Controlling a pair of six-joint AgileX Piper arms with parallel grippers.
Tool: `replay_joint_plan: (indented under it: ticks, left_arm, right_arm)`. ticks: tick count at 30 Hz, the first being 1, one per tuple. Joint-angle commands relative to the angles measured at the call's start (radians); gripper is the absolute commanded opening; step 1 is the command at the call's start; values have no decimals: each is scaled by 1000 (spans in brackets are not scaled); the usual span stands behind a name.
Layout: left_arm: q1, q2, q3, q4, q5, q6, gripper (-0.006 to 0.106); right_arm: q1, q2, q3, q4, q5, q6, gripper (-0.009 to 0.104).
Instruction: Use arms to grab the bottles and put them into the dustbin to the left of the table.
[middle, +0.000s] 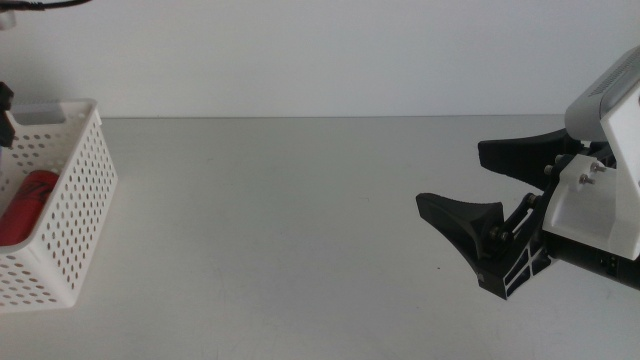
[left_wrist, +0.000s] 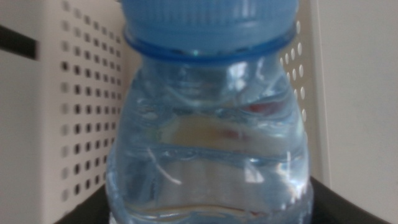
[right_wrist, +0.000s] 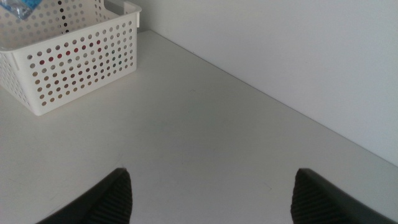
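the left tool (left_wrist: 205, 208) is gripping the water bottle (left_wrist: 208, 143) right over the white dustbin (middle: 75, 200), so it is nearly in. the red can (middle: 25, 205) is lying inside already. the yellow bottle is hard to see. the right tool (middle: 490, 195) is waiting wide open above the bare worktop (middle: 280, 220).

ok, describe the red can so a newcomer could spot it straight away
Find the white perforated basket at the table's left edge. The red can lies inside it, seen over the rim. It is the only red thing there; the water bottle is in the left tool.
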Motion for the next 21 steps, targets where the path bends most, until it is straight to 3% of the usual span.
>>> replay_joint_plan:
  ticks: [1,8,12,16,21]
  left_arm:
    - [2,-4,-38,-15,-59,5,-2]
    - [2,142,-39,-17,-98,-7,0]
    - [2,190,-39,-34,-107,-6,10]
    - [2,213,-39,-80,-109,46,28]
    - [0,215,-39,-98,-109,100,65]
  right_arm:
    - [3,-13,-26,-5,-72,-12,65]
    - [3,-13,-26,-4,-72,-12,65]
    - [3,-13,-26,-4,-72,-12,65]
    - [3,-13,-26,-4,-72,-12,65]
    - [3,-13,-26,-4,-72,-12,65]
